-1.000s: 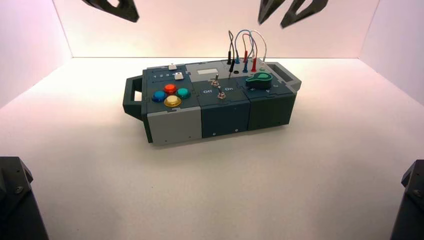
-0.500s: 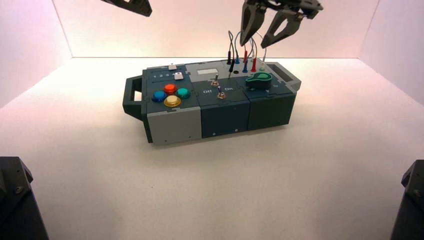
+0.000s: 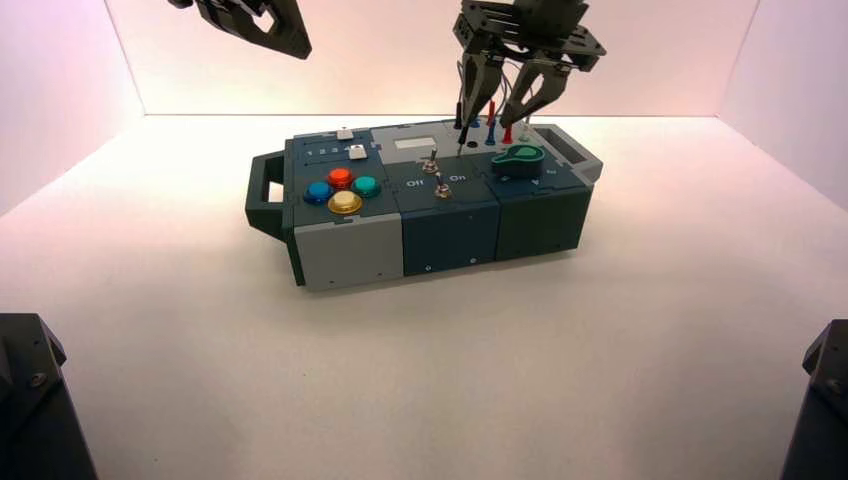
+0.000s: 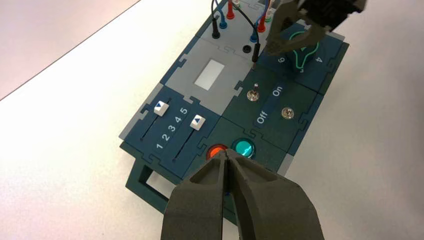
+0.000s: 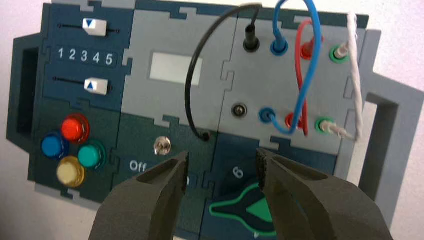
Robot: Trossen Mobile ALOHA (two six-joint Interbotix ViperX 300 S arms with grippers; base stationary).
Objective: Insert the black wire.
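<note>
High view: the right end effector (image 3: 491, 125) hangs over the back of the box (image 3: 449, 240), jaws spread with nothing between them; the left end effector (image 3: 304, 53) waits beyond the box's far edge, over the button and slider side.

Left wrist view: the left end effector's fingers are closed and empty. The black wire (image 4: 247, 19) has 1 plug seated in the rear black socket; its other plug (image 4: 256, 53) stands loose beside the empty black socket (image 4: 247, 49).

Right wrist view: the wire arches over the grey panel, its free end near the knob's (image 5: 246, 210) panel. Best to centre the open jaws on that loose plug, low on its body rather than on the lead, and close gently. Then lift slightly, square the pin above the socket and press straight down, keeping clear of the blue wire (image 5: 303, 100); a tilted pin could catch on the rim.
</note>
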